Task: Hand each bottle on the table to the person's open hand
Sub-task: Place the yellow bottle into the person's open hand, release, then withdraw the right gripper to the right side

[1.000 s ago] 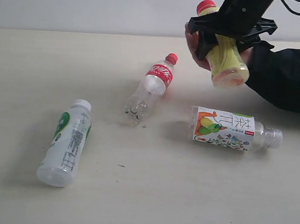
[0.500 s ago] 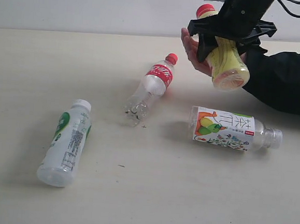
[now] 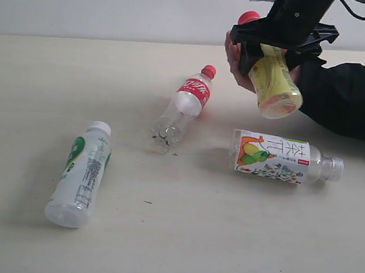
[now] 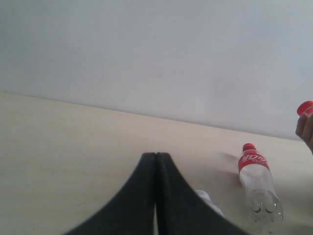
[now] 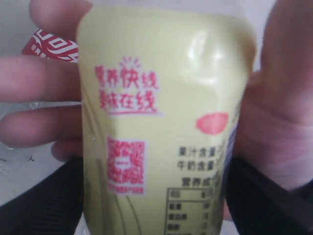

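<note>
Upper right, my right jaws straddle the yellow bottle [image 3: 275,84] in the person's hand [image 3: 233,58]; grip I cannot tell. Left jaws closed, empty.

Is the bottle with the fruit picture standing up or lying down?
Lying down. The fruit-picture bottle rests on its side on the table, neck toward the exterior view's right.
</note>
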`<state>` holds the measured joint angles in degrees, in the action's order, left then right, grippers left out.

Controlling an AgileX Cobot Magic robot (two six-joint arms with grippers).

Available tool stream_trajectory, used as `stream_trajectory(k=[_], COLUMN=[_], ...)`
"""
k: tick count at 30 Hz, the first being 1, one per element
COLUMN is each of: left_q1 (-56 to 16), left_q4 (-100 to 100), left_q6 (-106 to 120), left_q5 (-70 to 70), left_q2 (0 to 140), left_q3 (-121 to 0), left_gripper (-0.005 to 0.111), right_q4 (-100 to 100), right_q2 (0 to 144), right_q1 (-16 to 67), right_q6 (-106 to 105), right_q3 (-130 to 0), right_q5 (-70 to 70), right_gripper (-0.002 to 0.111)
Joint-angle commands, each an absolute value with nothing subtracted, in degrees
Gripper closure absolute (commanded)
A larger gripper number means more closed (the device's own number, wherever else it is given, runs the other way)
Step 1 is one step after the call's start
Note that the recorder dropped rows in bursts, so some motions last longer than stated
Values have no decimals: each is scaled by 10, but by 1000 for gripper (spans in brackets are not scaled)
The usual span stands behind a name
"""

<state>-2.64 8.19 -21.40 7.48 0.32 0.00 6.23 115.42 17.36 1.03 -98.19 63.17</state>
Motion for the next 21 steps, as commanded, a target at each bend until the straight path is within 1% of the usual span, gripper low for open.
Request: stream_trajectory(k=[1,8,9,10,16,19,21], left_q1=[-29,-29,-29,-29,-29,-29,-29], left_q4=[84,84,84,84,84,84,84], left_q6=[-214,-214,-214,-214,-214,-214,-214], left_q5=[72,72,72,72,72,72,72], left_q2=[0,0,0,0,0,0,0], left_q3=[0,0,0,0,0,0,0], left_gripper=[107,107,107,107,107,107,107], right_q4=[55,55,55,55,58,67,67], right_q2=[1152,1106,1097,1086,1044,1005,975], right_q1=[171,171,171,171,172,172,172], right_q6=[15,16,16,11,0,-12,-18], right_q3=[-989,-989,-989,-989,-979,-938,-904], right_q5=[627,639,642,650,678,657,631], right_gripper=[34,34,36,40,74,88,95])
